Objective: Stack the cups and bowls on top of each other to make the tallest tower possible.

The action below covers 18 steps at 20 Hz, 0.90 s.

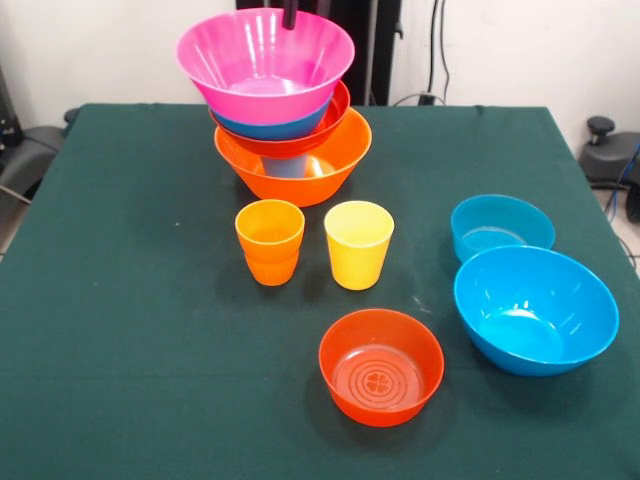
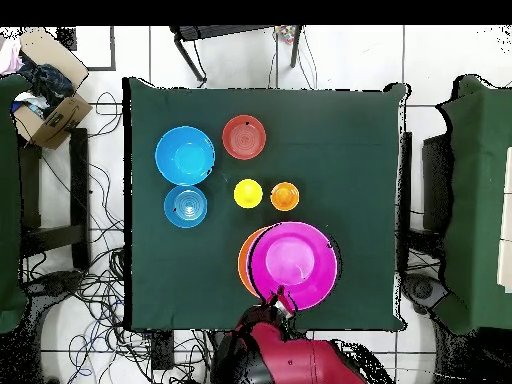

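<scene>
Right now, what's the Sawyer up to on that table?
It is building a bowl tower: big orange bowl as base, then a red-orange one, a blue one, and the big pink bowl on top. The gripper sits at the pink bowl's far rim; whether it is open or shut cannot be told. Still loose on the green table: orange cup, yellow cup, red-orange bowl, small blue bowl and larger blue bowl.

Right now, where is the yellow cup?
In the front view, the yellow cup stands upright near the table's middle, just right of the orange cup, in front of the tower and behind the red-orange bowl.
</scene>
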### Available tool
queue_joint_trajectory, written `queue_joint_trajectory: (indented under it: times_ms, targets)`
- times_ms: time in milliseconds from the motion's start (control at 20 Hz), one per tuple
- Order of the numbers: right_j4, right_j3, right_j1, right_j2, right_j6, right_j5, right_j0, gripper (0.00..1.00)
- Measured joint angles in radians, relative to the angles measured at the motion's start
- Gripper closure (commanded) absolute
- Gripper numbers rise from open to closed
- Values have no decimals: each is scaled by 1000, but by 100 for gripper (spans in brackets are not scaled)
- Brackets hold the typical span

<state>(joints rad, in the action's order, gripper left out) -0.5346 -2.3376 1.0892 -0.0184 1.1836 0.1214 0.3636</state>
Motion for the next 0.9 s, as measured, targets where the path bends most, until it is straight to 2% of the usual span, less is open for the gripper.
queue_joint_trajectory:
  times_ms: [900]
  targets:
    - [1,0,17,22,0,20,2,0]
